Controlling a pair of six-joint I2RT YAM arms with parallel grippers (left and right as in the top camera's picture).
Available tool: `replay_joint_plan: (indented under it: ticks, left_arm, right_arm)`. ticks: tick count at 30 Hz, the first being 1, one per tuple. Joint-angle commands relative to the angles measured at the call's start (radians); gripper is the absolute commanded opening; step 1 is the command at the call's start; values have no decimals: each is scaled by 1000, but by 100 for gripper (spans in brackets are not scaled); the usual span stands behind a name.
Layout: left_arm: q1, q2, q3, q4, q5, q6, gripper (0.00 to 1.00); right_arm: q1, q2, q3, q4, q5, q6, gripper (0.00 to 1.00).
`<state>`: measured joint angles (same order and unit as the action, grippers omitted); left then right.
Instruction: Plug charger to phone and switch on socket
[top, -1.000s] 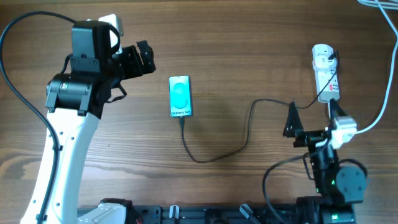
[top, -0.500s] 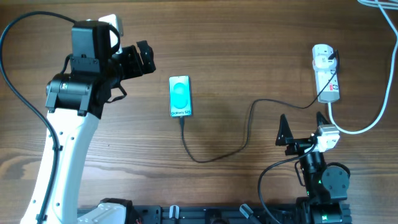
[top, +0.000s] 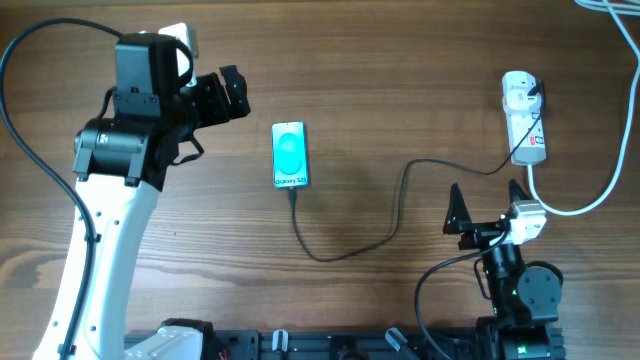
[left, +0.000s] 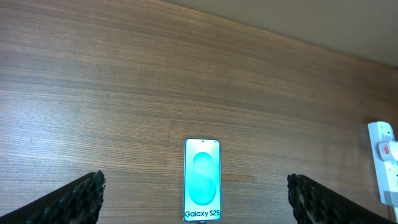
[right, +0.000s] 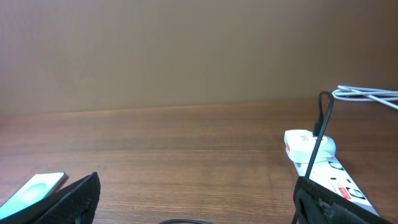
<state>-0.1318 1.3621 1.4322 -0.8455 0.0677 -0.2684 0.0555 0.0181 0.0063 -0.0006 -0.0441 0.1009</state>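
With left gripper (top: 230, 93) & right gripper (top: 486, 204) both wide open, empty, the risk is: reaching for the socket (top: 523, 120) at far right may snag the charger (top: 345, 252) & pull its plug from the phone (top: 289, 154), centre-left.

Left fingers (left: 78, 198), right fingers (right: 69, 202) wide apart.

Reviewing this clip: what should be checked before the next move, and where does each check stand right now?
1. Charger tip seated in the bottom edge of the phone: ok, as far as the overhead view shows.
2. Charger's other end plugged in at the socket: ok.
3. Socket powered on: cannot tell.
4. Right gripper open and empty: ok.
5. Left gripper open, clear of phone: ok.
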Motion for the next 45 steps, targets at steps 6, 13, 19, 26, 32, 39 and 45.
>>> replay_joint_plan:
  ticks: [6,13,19,26,32,39,45]
  left_arm:
    - [4,-151,-38,1,-122,3,100]
    - [47,-602,-523,398,-117,6,100]
    - [47,-930,-806,480,-117,29,100]
    - [71,-1138,-1022,526,-117,29,100]
    - [71,-1297,-1254,768,-118,29,100]
    - [74,-1351,-1386,828,-118,29,100]
    - [76,-1359,-1427,775,-117,29,100]
  right_arm:
    - [0,-14,-1,2,-12,11,100]
    - [0,-14,-1,2,-12,10,100]
    - [0,-14,-1,2,-11,11,100]
    - [0,-14,-1,2,-12,11,100]
    - [0,-14,-1,2,-12,10,100]
    - [0,-14,-1,2,-12,11,100]
    - [0,-14,-1,2,-11,10,100]
